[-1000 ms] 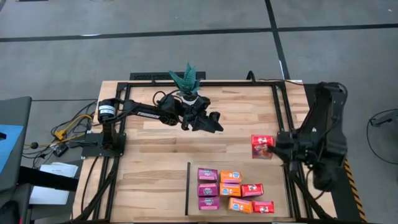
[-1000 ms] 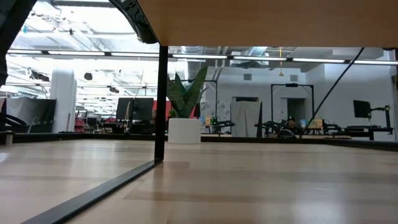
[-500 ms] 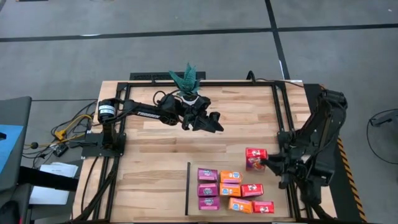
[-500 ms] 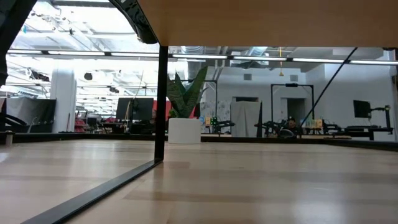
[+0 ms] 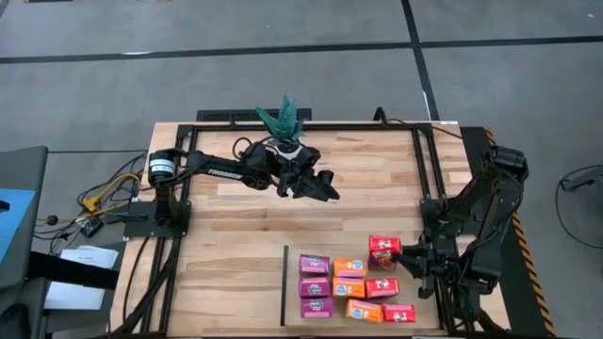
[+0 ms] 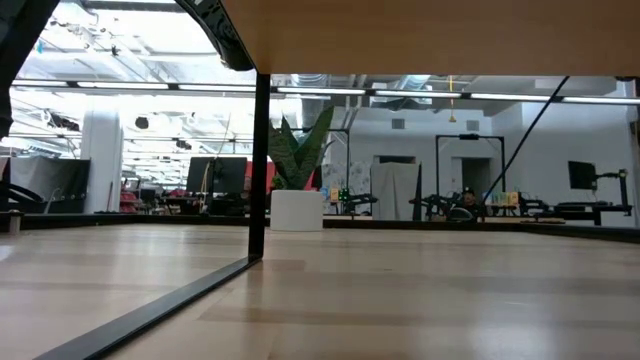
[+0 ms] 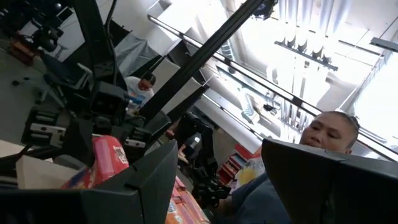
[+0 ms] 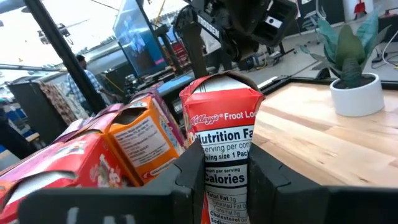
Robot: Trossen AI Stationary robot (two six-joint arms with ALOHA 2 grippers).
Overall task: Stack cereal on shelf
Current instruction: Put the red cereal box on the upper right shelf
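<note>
My right gripper (image 5: pixel 394 254) is shut on a red cereal box (image 5: pixel 383 251) at the far right corner of the cereal group (image 5: pixel 349 287). That group is purple, orange and red boxes standing on the shelf, the light panel behind the black strip (image 5: pixel 285 282). In the right wrist view the red box (image 8: pixel 224 134) stands between my fingers, with orange boxes (image 8: pixel 140 140) beside it. My left gripper (image 5: pixel 325 186) hovers open and empty near the potted plant (image 5: pixel 283 122) at the far side. My right gripper pinches the red box's broad front and back between its two fingers (image 8: pixel 261 174), which reach in level from the table's right side. The box stands upright with its top flap up. Its bottom is hidden by the gripper, so whether it rests on anything does not show.
A black frame (image 5: pixel 422 169) runs round the tabletop. The plant's white pot (image 6: pixel 296 210) stands at the far edge. Bare wood (image 5: pixel 245 245) lies left of the strip and across the middle. A person (image 7: pixel 323 134) shows beyond the table in the left wrist view.
My right gripper has carried the red box down and toward the table's near edge, a little leftward, up to the far right corner of the cereal group. It has rolled slightly and stayed shut on the box, which remains upright.
</note>
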